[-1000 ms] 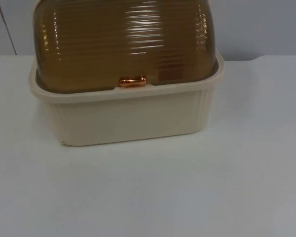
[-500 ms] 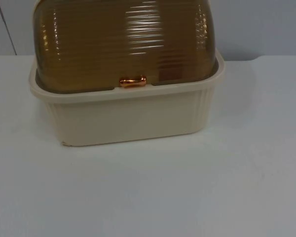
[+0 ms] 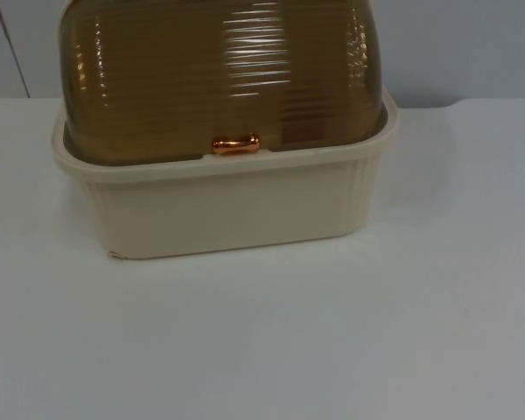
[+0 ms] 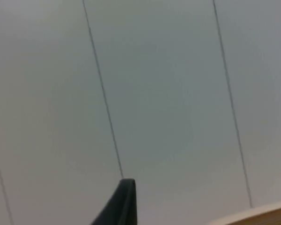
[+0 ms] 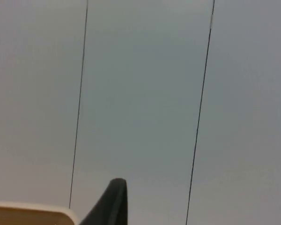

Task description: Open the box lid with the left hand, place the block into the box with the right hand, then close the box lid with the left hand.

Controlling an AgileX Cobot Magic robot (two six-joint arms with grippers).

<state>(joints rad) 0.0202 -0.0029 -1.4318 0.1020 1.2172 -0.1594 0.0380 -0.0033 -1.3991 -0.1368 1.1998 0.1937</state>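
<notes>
Top view: shut box [image 3: 227, 206] on table [image 3: 332, 332]; left pincer [image 4: 124, 206] faces wall [image 4: 168, 93].

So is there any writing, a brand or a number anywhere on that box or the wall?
None. The box, its brown lid, the copper handle, the table and the wall carry no readable text.

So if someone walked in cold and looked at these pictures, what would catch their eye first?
Most likely the big cream box, standing on the white table close to the grey partition wall. Its ribbed, see-through amber lid is down, with a small copper-coloured handle at the front edge. Something reddish-brown shows dimly through the lid just right of the handle, too vague to name.
</notes>
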